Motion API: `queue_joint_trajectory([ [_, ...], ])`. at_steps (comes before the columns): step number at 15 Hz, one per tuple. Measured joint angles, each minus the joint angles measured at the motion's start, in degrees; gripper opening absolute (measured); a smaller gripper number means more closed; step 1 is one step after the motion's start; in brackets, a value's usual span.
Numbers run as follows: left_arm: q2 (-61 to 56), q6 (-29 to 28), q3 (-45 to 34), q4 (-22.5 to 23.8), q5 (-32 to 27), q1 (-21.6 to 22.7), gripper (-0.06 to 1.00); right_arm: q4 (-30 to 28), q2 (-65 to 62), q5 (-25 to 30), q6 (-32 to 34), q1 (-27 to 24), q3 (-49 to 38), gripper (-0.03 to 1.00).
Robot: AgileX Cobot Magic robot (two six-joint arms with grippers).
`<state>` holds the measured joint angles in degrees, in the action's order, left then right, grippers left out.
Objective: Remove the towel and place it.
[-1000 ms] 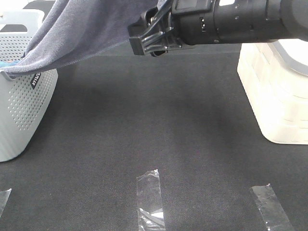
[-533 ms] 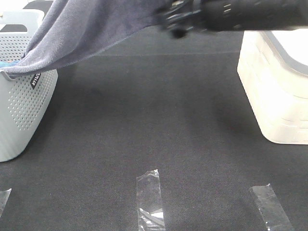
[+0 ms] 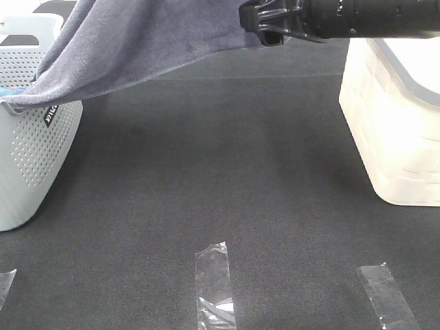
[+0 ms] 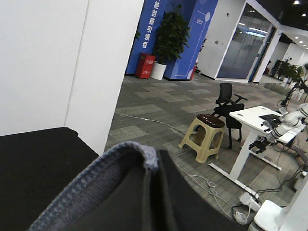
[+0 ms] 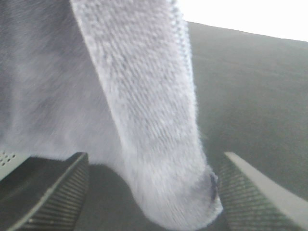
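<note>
Towel [image 3: 137,41] aslant lengthwise from basket [image 3: 27,158] up to right pincer [image 5: 155,156], agape; left pincer [image 4: 153,168] seemingly tight on it.

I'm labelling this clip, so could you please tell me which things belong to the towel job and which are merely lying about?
Job: the towel; left tool, pinching its hem; right tool, at a fold; grey basket it drapes over; white basket, possibly the destination.
Lying about: tape strips; blue cloth in the grey basket; stool.
</note>
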<state>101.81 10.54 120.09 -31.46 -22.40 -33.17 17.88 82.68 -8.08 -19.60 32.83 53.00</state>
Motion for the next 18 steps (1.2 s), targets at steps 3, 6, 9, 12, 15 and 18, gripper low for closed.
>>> queue_joint_trajectory([
  [3, 0.0, 0.1, 0.0, 6.5, -0.9, 0.0, 0.00, 0.0, 0.0, 4.9, -1.1, 0.0, 0.0, 0.69],
  [6, -0.5, 0.2, 0.0, 12.8, -2.9, 0.0, 0.00, 0.0, -0.7, 8.1, -1.1, 0.0, 0.0, 0.69],
  [9, -1.0, 0.2, 0.0, 15.4, -3.2, 0.0, 0.00, 0.0, -3.1, 8.5, -1.1, 0.0, 0.0, 0.69],
  [12, -1.0, 0.2, 0.0, 14.8, -5.1, 0.0, 0.00, 0.0, -3.8, 8.1, -1.1, 0.0, 0.0, 0.69],
  [15, -1.0, 0.2, 0.0, 14.6, -5.8, 0.0, 0.00, 2.8, -3.7, 9.3, 0.5, 0.0, 0.0, 0.69],
  [18, -1.0, 0.2, 0.0, 14.6, -5.9, 0.0, 0.00, 4.1, -5.1, 14.2, 0.9, 0.0, 0.0, 0.69],
])
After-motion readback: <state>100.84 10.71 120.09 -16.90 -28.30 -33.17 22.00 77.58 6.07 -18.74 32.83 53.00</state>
